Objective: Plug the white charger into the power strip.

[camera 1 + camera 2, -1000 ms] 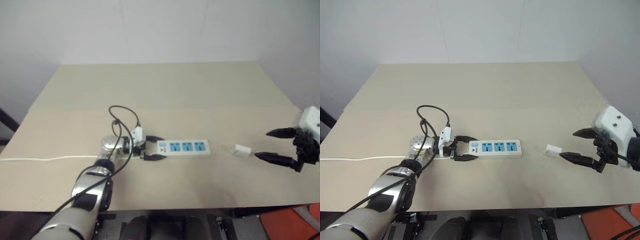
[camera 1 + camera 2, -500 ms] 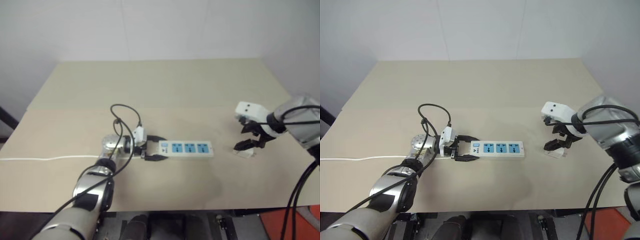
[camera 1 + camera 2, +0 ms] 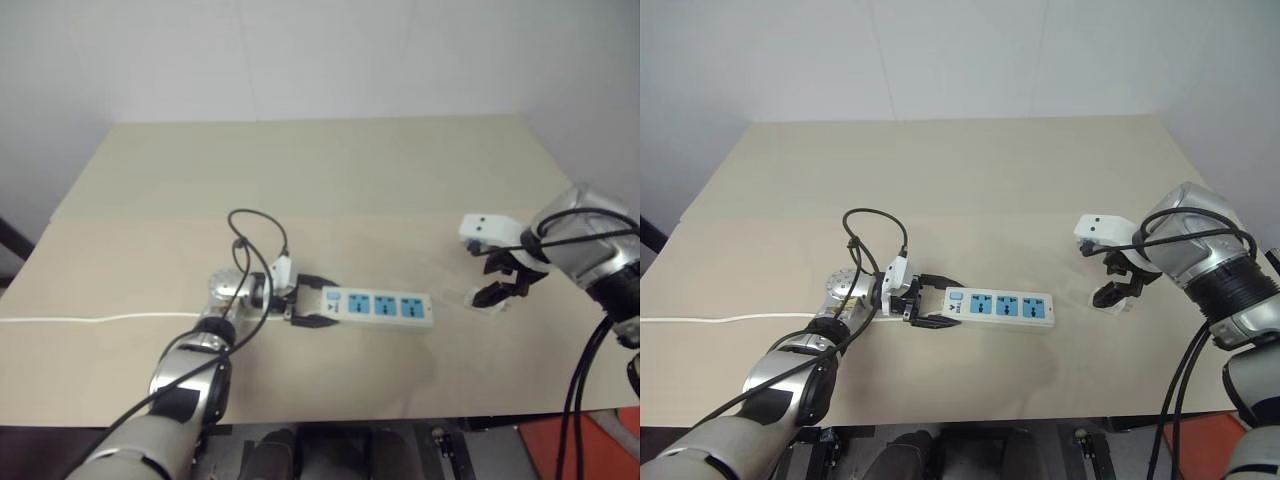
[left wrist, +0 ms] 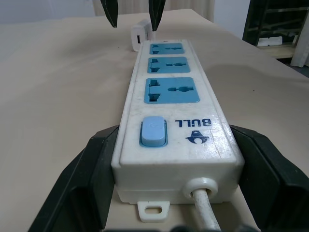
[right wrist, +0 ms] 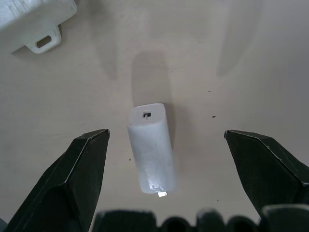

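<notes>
We see our left gripper (image 4: 169,159) clamped on the switch end of the power strip (image 3: 998,308), one black finger (image 4: 79,186) pressed against each long side of the white bar. The strip lies flat on the beige table (image 3: 970,190), stretching away from these fingers, its three blue socket faces turned up. Its thin white cord (image 4: 205,212) leaves the end held between the fingers.

Our right gripper (image 5: 166,164) points down at the table, its fingers (image 5: 72,179) spread wide. The white charger (image 5: 150,145) lies flat on the table in the gap between them, touching neither finger. It is a small white block lying across the line between the fingers, closer to the one at the picture's left. The far end of the power strip sits just beyond these fingertips, near the charger but apart from it.
</notes>
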Robot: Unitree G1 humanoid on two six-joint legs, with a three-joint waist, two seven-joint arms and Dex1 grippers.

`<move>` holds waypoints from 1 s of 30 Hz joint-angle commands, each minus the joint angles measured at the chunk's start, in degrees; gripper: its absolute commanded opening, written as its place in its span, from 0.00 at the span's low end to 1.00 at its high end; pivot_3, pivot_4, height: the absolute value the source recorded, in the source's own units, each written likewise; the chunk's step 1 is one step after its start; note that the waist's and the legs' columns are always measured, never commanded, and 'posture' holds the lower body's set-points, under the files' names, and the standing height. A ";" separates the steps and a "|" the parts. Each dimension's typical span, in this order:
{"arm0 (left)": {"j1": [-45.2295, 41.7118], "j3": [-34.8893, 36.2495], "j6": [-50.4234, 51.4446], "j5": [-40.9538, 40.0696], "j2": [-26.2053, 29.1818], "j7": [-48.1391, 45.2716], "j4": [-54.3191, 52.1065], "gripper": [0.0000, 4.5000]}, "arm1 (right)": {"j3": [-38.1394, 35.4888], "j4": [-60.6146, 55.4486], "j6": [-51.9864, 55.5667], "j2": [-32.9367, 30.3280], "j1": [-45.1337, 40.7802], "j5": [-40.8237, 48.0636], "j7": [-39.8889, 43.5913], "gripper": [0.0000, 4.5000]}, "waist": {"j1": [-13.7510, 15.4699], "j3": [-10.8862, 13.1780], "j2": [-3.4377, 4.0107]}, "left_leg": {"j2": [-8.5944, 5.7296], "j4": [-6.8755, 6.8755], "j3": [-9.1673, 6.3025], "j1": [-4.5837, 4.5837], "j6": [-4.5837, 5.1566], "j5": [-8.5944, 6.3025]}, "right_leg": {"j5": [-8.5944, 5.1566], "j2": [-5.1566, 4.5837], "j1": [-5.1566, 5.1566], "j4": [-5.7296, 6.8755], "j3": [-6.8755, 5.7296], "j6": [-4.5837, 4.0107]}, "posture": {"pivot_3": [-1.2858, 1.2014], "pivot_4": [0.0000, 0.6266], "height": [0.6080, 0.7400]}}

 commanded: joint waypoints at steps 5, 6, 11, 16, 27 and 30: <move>-0.66 0.71 0.53 -1.29 -0.68 0.29 -1.56 0.72 | -2.71 4.72 -5.00 1.13 1.38 -1.83 -0.84 1.00 | -0.11 0.00 0.00 | 0.00 0.02 0.06 -0.13 -0.04 0.03 | 0.01 -0.01 -0.18 0.30 0.03 -0.01 | 0.52 0.24 1.00; -0.67 0.71 0.66 -1.25 -0.60 0.45 -1.52 0.72 | -2.82 5.61 -5.57 1.33 1.42 -1.92 -0.95 1.00 | -0.12 0.00 0.00 | -0.02 0.05 0.07 -0.13 -0.04 0.03 | 0.01 -0.04 -0.24 0.44 0.02 -0.01 | 0.52 0.24 1.00; -0.70 0.54 1.19 -1.00 0.13 0.38 -1.53 0.72 | -3.65 8.18 -6.75 2.54 1.07 -2.22 -1.22 1.00 | -0.54 0.00 0.00 | -0.03 0.06 0.09 -0.13 -0.05 0.04 | 0.01 -0.05 -0.25 0.47 0.02 -0.01 | 0.52 0.24 1.00; -0.52 0.20 1.32 -0.60 0.55 0.47 -1.61 0.72 | -4.30 9.26 -7.62 3.73 0.18 -3.28 -0.48 1.00 | -1.04 0.00 0.00 | -0.03 0.07 0.09 -0.11 -0.05 0.04 | 0.01 -0.05 -0.24 0.50 0.02 -0.01 | 0.52 0.24 1.00; 0.35 0.13 0.83 -0.58 0.52 0.97 -1.91 0.72 | -5.03 11.96 -8.81 5.92 -0.58 -3.89 0.03 0.64 | -1.11 -0.01 0.01 | -0.02 0.09 0.09 -0.11 -0.06 0.04 | 0.01 -0.05 -0.24 0.53 0.01 -0.01 | 0.52 0.24 1.00; 0.45 0.11 0.86 -0.56 0.59 1.08 -2.05 0.72 | -5.01 11.80 -8.78 6.38 -0.50 -4.30 -0.02 0.43 | -1.09 -0.01 0.01 | -0.02 0.09 0.08 -0.11 -0.06 0.05 | 0.01 -0.05 -0.25 0.55 0.02 -0.01 | 0.52 0.24 1.00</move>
